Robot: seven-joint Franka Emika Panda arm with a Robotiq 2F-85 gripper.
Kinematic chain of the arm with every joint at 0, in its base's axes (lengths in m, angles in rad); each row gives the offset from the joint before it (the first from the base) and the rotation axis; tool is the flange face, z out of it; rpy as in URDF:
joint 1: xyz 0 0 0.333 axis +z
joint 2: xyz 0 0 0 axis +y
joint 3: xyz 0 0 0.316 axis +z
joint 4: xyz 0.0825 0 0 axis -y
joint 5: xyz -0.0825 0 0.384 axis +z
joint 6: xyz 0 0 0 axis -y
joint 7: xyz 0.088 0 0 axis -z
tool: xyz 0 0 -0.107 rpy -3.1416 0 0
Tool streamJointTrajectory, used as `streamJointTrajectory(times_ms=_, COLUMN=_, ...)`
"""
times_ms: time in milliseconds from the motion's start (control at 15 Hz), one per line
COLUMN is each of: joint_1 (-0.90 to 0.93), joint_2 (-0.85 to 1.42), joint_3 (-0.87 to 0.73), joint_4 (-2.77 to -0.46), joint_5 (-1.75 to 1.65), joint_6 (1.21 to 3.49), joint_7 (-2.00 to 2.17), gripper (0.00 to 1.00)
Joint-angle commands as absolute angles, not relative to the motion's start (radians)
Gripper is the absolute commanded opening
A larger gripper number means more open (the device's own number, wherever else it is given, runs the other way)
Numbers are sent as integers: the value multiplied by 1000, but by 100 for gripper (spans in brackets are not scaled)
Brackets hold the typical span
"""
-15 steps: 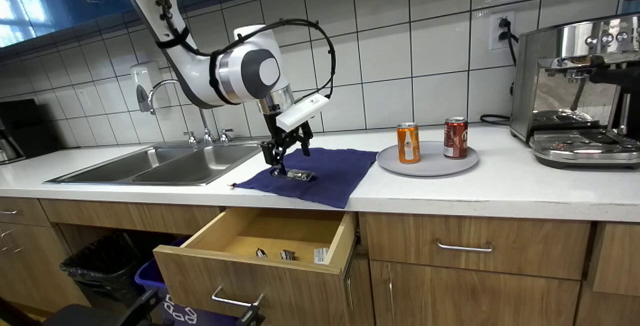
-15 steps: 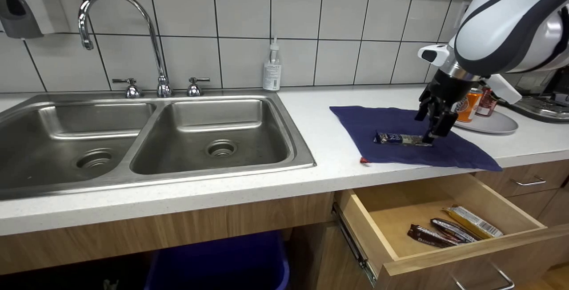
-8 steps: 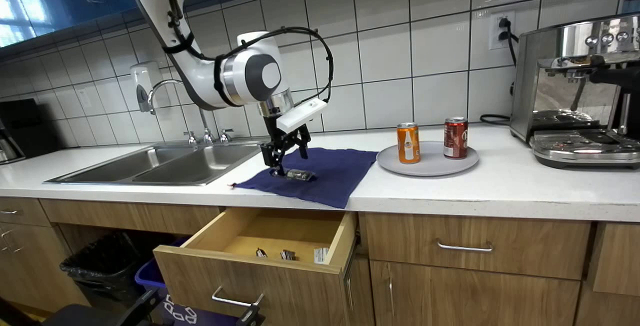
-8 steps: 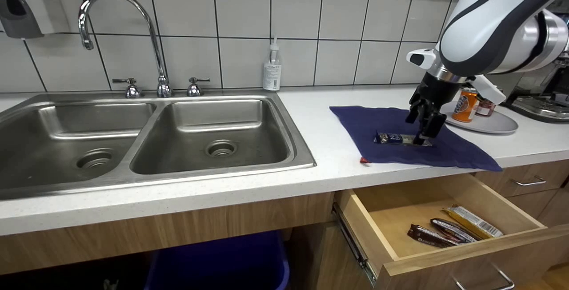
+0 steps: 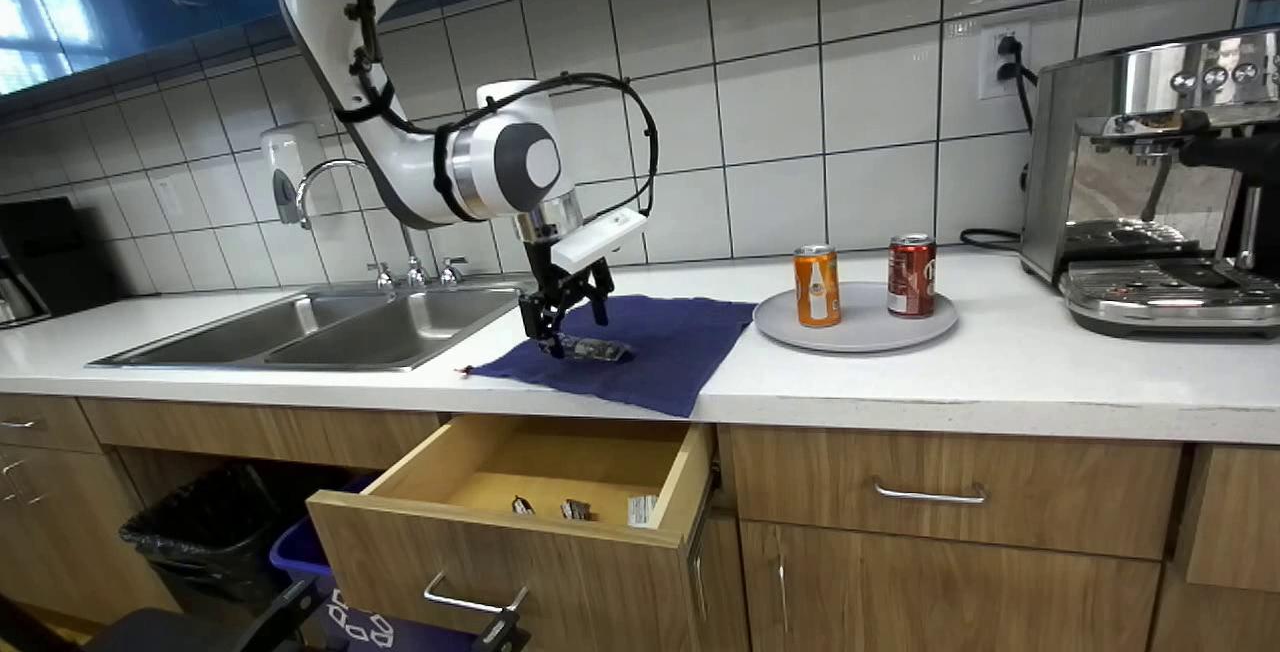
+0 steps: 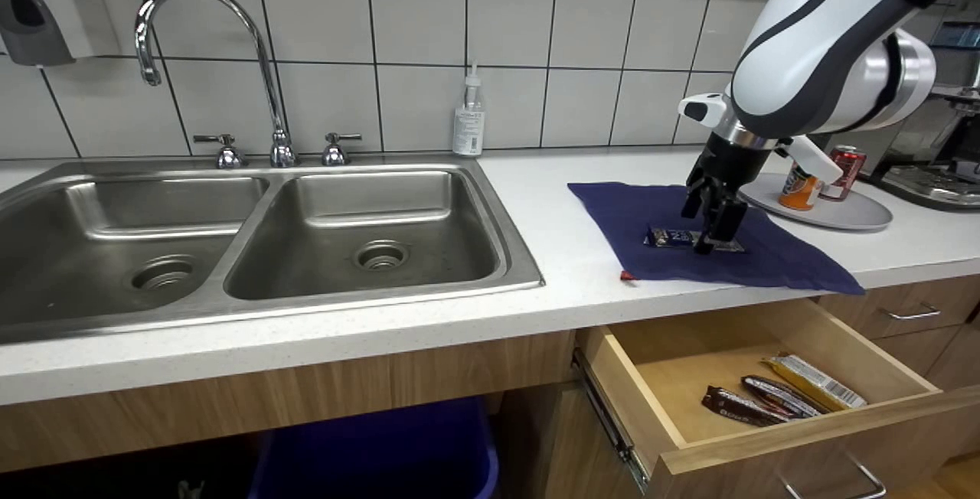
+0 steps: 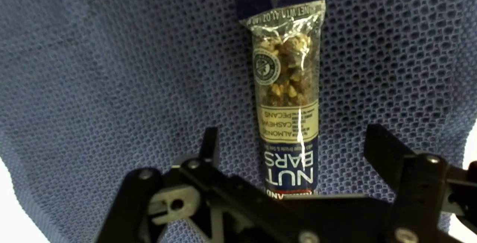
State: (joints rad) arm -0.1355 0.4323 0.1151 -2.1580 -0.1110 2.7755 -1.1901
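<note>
A wrapped nut bar [image 7: 288,79] with a clear and dark blue wrapper lies flat on a blue cloth [image 7: 111,68]. In the wrist view my gripper [image 7: 292,138] is open, with a fingertip on either side of the bar and a gap to each side. The bar's lower end is hidden behind the gripper. In both exterior views the gripper [image 5: 577,330] [image 6: 698,229] is low over the bar [image 5: 597,348] [image 6: 668,237] and the cloth [image 5: 680,332] [image 6: 635,204], hiding part of the bar. It holds nothing.
An open drawer [image 6: 689,361] below holds a yellow bar [image 6: 819,383] and two brown bars [image 6: 739,406] [image 6: 788,398]. A grey plate [image 5: 860,340] carries an orange can [image 5: 817,287] and a red can [image 5: 911,277]. A sink [image 6: 521,273] and coffee machine [image 5: 1170,192] flank the cloth.
My gripper has moved from the clear end of the nut bar toward its middle, leftward in exterior view 2. It stays open. The bar, cloth and drawer have not moved.
</note>
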Motion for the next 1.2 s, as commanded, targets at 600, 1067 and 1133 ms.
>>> streamJointTrajectory(times_ms=600, joint_1=-108, joint_2=492, joint_3=100, joint_4=-2061, joint_5=-135, joint_6=2702, joint_7=-1169, gripper=66)
streamJointTrajectory(times_ms=1067, joint_1=-113, joint_2=485, joint_3=101, joint_4=-2060, joint_5=-133, joint_6=2703, joint_7=-1176, gripper=12)
streamJointTrajectory(times_ms=1133, joint_1=-114, joint_2=482, joint_3=100, joint_4=-2062, joint_5=-134, joint_6=2706, joint_7=-1177, gripper=6)
